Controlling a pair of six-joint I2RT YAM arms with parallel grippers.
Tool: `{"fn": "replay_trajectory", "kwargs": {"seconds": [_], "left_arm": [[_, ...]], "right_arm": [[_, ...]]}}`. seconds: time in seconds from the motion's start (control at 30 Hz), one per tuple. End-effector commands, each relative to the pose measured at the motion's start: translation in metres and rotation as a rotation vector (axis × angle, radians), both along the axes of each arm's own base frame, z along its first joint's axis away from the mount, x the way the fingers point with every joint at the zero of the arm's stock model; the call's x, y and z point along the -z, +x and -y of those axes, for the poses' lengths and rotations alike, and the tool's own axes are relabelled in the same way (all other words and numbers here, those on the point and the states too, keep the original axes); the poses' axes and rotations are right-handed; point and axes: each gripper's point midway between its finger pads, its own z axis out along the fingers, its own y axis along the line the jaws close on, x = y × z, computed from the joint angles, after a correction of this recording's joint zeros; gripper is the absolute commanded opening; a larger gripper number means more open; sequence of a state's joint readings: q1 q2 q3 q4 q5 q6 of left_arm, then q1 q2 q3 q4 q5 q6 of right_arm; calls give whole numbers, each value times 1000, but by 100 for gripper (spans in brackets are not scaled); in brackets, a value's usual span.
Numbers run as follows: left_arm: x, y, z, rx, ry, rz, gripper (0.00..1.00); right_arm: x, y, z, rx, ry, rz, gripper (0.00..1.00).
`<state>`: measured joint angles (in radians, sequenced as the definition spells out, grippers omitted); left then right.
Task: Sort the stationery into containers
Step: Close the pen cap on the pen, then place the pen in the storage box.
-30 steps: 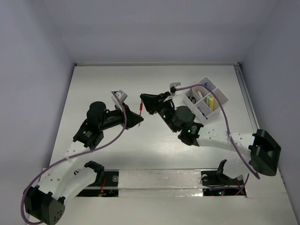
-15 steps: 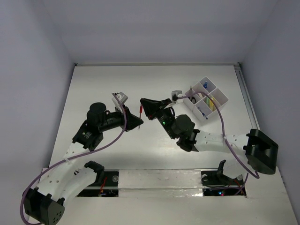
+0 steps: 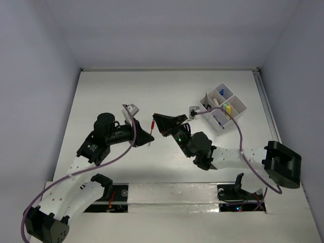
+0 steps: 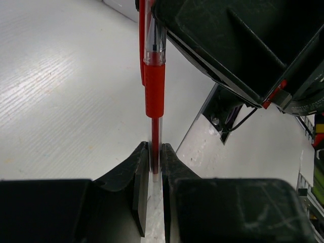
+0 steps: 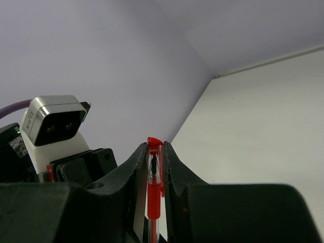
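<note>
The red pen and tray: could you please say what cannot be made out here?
1. Tip of the red pen: left wrist view, hidden between the left tool's fingers.
2. Contents of the tray: top view, too small to identify.
3. Pen's lower barrel: right wrist view, cut off by the bottom edge.

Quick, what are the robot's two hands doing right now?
Left gripper: closed on the red pen.
Right gripper: closed on the same red pen.

This is a robotics lab test cell: a white smooth surface (image 3: 101, 96) boxed in by plain pale walls (image 3: 167, 30) (left, back and right), carrying a left arm (image 3: 76, 177) and a right arm (image 3: 230, 154) bolted at its near edge, with purple cabling (image 3: 242, 144).
</note>
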<state>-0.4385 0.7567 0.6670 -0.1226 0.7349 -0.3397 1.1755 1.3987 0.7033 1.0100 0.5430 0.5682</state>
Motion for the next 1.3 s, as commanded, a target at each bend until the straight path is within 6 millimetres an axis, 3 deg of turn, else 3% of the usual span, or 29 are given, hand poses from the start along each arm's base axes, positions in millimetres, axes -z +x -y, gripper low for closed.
{"fn": "replay_trajectory", "kwargs": {"seconds": [0.0,0.23,0.37,0.5,0.53,0.57,0.6,0.7,0.73,0.97,1.07,1.1,1.2,1.27], "left_arm": [[-74,31,-4,-106,-136,287,0],[-87,34,-3,-109,-150,298,0],[-78,34,-1,-98,-141,284,0],[-66,34,1,-82,-122,257,0],[-64,33,0,-83,-118,256,0],[-63,33,0,-87,-113,254,0],[-61,34,-1,-88,-109,254,0],[-59,33,-2,-90,-106,251,0],[-59,32,-2,-89,-107,252,0],[-60,29,3,-54,-123,237,0],[-60,25,7,-18,-138,233,0],[-59,24,8,-7,-145,229,0],[-63,14,14,64,-180,222,0],[-63,7,16,104,-197,217,0]], "right_arm": [[96,-65,-30,-247,-213,-152,0],[132,-108,-39,-352,-253,-226,0],[135,-107,-38,-330,-247,-233,0],[105,-95,-21,-247,-255,-187,0],[80,-93,-13,-229,-220,-161,8],[69,-90,-6,-204,-223,-148,17],[40,-90,6,-192,-182,-104,37],[12,-90,29,-169,-168,-55,60],[-8,-91,42,-164,-130,-40,64],[-31,-98,71,-168,-245,16,87],[-45,-94,69,-170,-294,59,96],[-39,-95,63,-191,-344,63,99],[-47,-82,61,-178,-393,79,100],[-41,-77,52,-213,-421,74,100]]}}
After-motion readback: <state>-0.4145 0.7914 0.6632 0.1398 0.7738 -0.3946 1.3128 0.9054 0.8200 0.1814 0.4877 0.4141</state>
